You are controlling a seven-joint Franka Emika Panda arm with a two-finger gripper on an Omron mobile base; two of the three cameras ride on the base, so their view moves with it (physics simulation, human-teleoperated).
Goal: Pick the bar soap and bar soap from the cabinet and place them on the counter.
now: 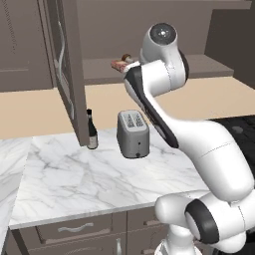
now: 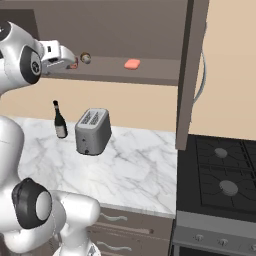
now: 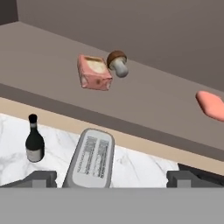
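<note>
Hovering in front of the open cabinet (image 2: 192,70), our gripper (image 3: 111,177) has its two finger tips (image 3: 37,178) spread wide apart, with nothing between them. On the cabinet shelf we see one bar soap (image 3: 94,72) lying tilted, its pale top face framed by a salmon-pink edge; if there is any print on that face, it is too blurred for us to read. Just beside it, touching or nearly so, lies a small mushroom-like object (image 3: 117,62) with a brown cap and a grey stem. The other bar soap (image 3: 211,105) sits well apart from these two, farther along the same shelf, plain pink with no marking that we can make out. From the right base view the gripper is level with the shelf, near the first soap and the knob-like piece, while the second soap (image 2: 132,64) rests toward the open door. Below the shelf, the white marble counter (image 1: 74,184) carries a grey two-slot toaster (image 1: 133,133) and a dark bottle (image 1: 91,130) with a pale label whose writing we cannot read. The bottle stands upright near the cabinet door's lower edge, apart from the toaster. A black stove (image 2: 220,177) adjoins the counter.
</note>
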